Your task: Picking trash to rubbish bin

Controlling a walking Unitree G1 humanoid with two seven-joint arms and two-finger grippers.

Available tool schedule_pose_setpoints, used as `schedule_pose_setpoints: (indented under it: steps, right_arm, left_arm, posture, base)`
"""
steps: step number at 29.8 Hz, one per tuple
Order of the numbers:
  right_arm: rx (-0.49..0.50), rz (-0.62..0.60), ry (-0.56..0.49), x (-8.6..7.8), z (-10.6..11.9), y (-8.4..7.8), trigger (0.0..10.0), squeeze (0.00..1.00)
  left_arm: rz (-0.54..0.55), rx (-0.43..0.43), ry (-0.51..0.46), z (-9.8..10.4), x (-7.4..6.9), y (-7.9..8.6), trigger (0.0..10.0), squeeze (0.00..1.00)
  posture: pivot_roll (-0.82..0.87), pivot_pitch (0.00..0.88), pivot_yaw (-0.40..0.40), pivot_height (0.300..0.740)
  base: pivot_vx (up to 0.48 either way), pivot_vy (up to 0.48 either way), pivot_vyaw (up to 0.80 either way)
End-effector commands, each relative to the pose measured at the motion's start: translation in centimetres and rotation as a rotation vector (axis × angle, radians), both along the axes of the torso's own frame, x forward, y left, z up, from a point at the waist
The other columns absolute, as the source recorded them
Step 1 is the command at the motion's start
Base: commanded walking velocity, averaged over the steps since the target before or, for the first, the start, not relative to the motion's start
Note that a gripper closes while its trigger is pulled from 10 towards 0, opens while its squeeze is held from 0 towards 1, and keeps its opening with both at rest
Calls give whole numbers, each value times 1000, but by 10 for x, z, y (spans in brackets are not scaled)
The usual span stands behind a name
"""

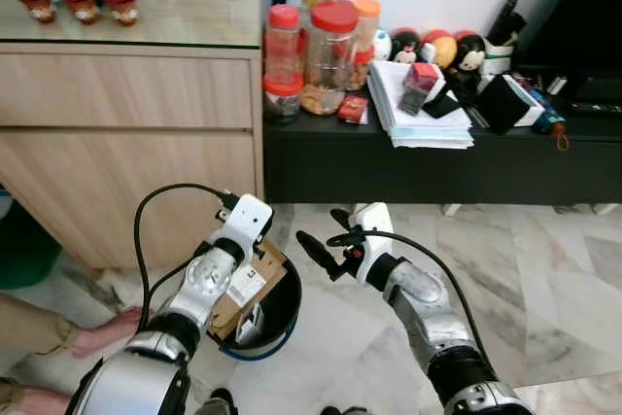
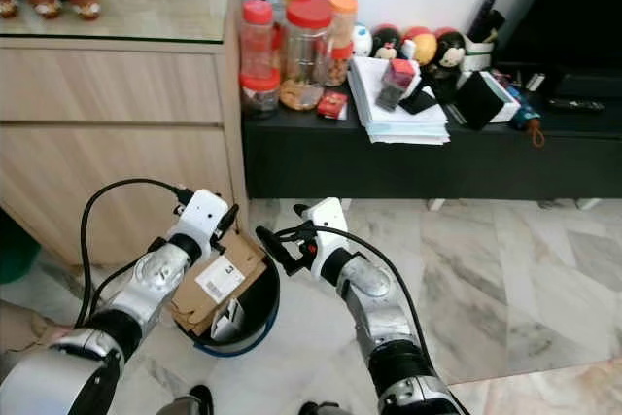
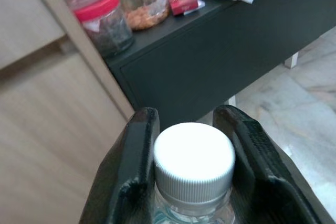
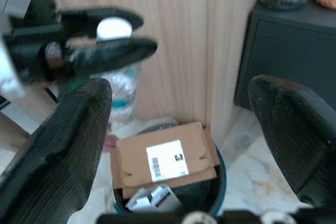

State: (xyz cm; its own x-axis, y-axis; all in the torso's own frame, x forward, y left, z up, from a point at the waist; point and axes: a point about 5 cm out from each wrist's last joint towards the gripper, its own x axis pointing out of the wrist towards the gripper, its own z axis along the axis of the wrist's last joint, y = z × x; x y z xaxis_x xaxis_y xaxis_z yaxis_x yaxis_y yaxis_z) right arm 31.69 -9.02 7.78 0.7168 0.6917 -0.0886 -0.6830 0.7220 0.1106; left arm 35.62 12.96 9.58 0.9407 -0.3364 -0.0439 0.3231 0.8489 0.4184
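My left gripper (image 3: 193, 153) is shut on the neck of a clear plastic bottle with a white cap (image 3: 194, 161). In the right wrist view the bottle (image 4: 120, 88) hangs from that gripper beside the wooden cabinet, above and behind the bin. The rubbish bin (image 1: 283, 321) is dark with a blue rim and stands on the floor under my left forearm. A brown cardboard box with a white label (image 1: 249, 287) and some white scraps lie in it. Just to the right of the bin, my right gripper (image 1: 327, 236) is held open with nothing between its fingers (image 4: 68, 145).
A light wooden cabinet (image 1: 126, 143) stands at the left. Right of it, a low black shelf (image 1: 437, 167) carries red-lidded jars (image 1: 330, 46), stacked papers and toys. A person's foot (image 1: 105, 333) rests on the marble floor at lower left, near a green object (image 1: 21, 250).
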Motion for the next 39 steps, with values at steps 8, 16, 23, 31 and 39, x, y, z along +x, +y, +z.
schedule_pose_setpoints:
  steps: [8,16,23,31,39]
  right_arm:
    - [-4,12,16,-8,2,-5,10000,0]
    - [-7,5,31,-14,2,-6,10000,0]
    - [-23,-4,61,-19,-7,-6,10000,0]
    - [-38,-28,89,-23,-20,-5,10000,0]
    - [-79,-57,106,-21,-32,1,10000,0]
  left_arm:
    - [7,-3,-7,8,5,6,10000,1000]
    - [12,-18,-9,3,2,5,10000,1000]
    - [114,-135,44,-26,-20,10,10000,0]
    - [426,-257,42,-59,-55,37,10000,0]
    - [429,-252,120,-80,-76,30,10000,0]
  posture:
    - [-96,206,-160,740]
    - [-90,206,-163,740]
    - [-73,197,-153,740]
    - [-45,185,-130,740]
    - [-3,148,-97,740]
  base:
    - [0,0,0]
    - [0,0,0]
    - [0,0,0]
    - [0,0,0]
    - [0,0,0]
